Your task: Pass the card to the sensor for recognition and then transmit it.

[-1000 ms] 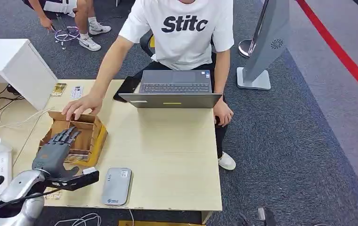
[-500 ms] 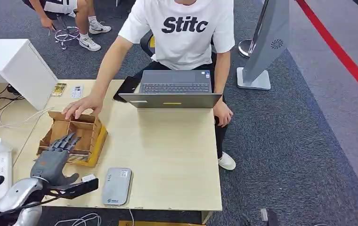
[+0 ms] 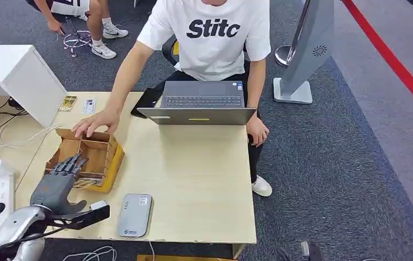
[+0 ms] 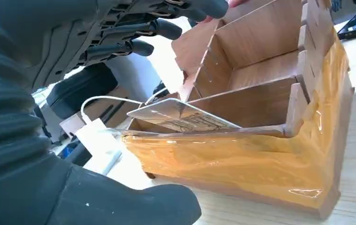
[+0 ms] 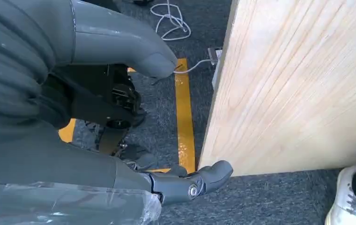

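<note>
A card (image 4: 181, 117) with a printed pattern leans in the near compartment of a wooden divided box (image 4: 260, 98) wrapped in yellow tape. In the head view the box (image 3: 112, 157) stands at the table's left, with the card (image 3: 86, 183) at its near end. My left hand (image 3: 55, 185) hovers at the box's near end, its fingers (image 4: 162, 29) stretched out over the compartments and holding nothing. The grey card sensor (image 3: 134, 215) lies flat near the front edge, to the right of that hand. My right hand (image 5: 120, 117) hangs beside the table's edge, fingers apart and empty.
A person sits across the table with one hand (image 3: 94, 123) resting on the box's far edge. An open laptop (image 3: 201, 103) stands at the far side. A white power strip (image 3: 0, 187) and cables lie left. A white cabinet (image 3: 14, 70) stands at the far left.
My left hand has drawn back a little toward me and to the left, so its fingertips now reach less far over the box. The person's hand has stayed on the box.
</note>
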Tool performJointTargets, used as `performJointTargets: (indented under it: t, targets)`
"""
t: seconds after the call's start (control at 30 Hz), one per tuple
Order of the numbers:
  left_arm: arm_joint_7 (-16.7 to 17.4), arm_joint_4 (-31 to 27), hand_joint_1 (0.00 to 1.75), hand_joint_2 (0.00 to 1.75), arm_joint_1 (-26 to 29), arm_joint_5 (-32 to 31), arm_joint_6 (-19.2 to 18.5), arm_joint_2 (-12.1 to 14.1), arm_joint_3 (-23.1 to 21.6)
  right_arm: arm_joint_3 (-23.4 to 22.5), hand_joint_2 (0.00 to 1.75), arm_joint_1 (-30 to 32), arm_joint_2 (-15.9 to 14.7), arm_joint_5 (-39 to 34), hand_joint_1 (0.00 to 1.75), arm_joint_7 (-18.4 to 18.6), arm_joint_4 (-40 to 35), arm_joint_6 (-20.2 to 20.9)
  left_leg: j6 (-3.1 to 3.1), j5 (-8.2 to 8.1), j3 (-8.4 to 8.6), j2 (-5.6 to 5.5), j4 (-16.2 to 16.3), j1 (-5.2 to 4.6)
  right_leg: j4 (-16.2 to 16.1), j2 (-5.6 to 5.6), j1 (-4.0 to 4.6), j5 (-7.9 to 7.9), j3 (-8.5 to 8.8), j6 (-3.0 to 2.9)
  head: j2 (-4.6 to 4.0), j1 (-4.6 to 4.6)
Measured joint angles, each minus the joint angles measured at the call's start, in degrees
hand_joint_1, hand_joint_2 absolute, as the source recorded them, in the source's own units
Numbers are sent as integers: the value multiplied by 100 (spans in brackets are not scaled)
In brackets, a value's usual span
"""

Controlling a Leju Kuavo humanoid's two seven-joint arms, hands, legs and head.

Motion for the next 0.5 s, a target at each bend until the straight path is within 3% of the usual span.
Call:
performJointTargets:
  t: [0.17,0.5]
  targets:
    - [159,4,0,175,-57,-215,46,-50,138,-24,175,2,0,74,0,41,-17,59,0,0,1,0,0,0,0,0,0,0,0,0,0,2]
    - [151,214,0,175,-321,-331,138,-116,356,-26,175,-2,0,90,0,44,-22,94,0,0,0,0,0,0,0,0,0,0,0,0,0,2]
